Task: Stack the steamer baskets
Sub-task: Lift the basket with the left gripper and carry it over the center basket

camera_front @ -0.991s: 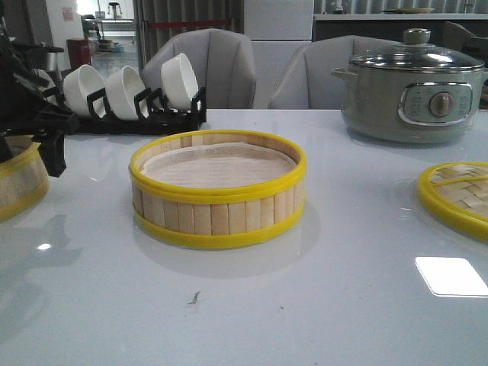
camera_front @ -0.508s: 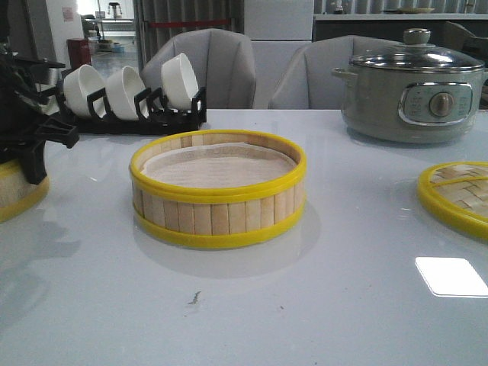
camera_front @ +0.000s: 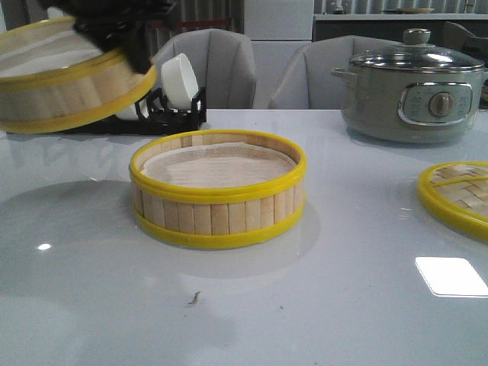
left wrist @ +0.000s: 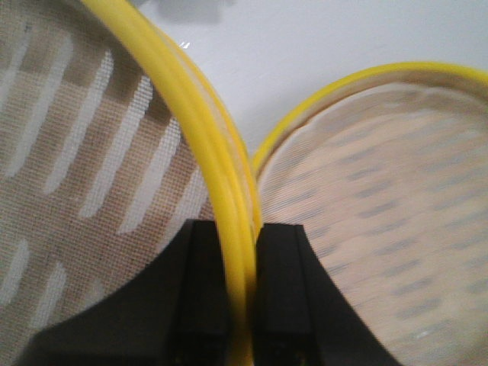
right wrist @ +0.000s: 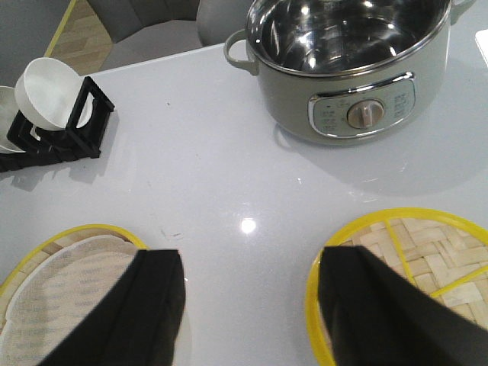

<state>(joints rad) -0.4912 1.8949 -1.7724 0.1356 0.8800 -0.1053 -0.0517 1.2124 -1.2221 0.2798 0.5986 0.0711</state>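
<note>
the left gripper [left wrist: 242, 252] is clamped on the rim of the raised steamer basket [camera_front: 69, 84], which hangs tilted in the air at far left. the second steamer basket [camera_front: 218, 189] sits on the table [camera_front: 343, 305] to its right and lower, so the carry likely runs rightward, then down. the right gripper [right wrist: 248, 305] hovers with fingers spread, holding nothing, near the woven lid [right wrist: 412, 259].

Pot [camera_front: 412, 91], lid [camera_front: 456, 197], bowl rack [camera_front: 174, 113] (bkgd chairs [camera_front: 263, 72]).
</note>
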